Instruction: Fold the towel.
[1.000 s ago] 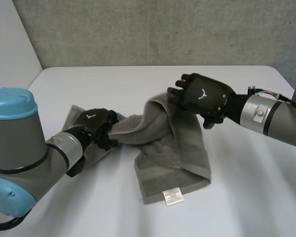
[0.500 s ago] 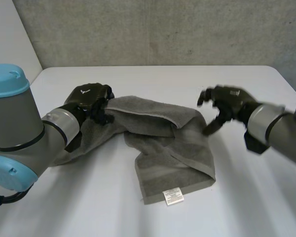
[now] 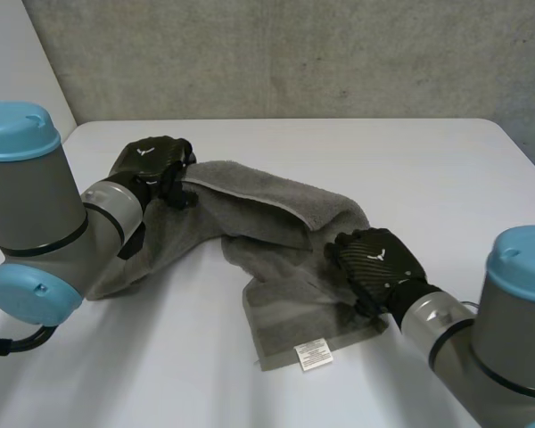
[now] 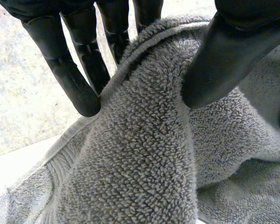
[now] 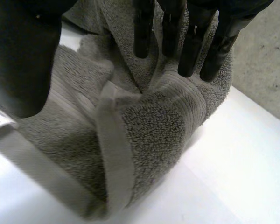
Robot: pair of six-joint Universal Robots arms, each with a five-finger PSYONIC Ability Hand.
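Pinches the rumpled towel's point(image 3: 267, 223) far edge, mid-table point(image 3: 410, 169), between left hand's point(image 3: 152, 165) fingers and thumb. Rests right hand point(image 3: 374, 263), fingers straight and gripping nothing, on its near corner. Risks slipping off that thick corner, or dragging bunched layers askew.

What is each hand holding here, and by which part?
Left hand pinches the towel by its hemmed edge; right hand grips nothing, fingers straight on it.

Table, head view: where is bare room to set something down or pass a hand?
Free: the far strip of table between towel and wall, the stretch beyond the right hand toward the table's right edge, and the near strip by the label. Crowded: the middle, where the crumpled towel runs from left hand to right hand.
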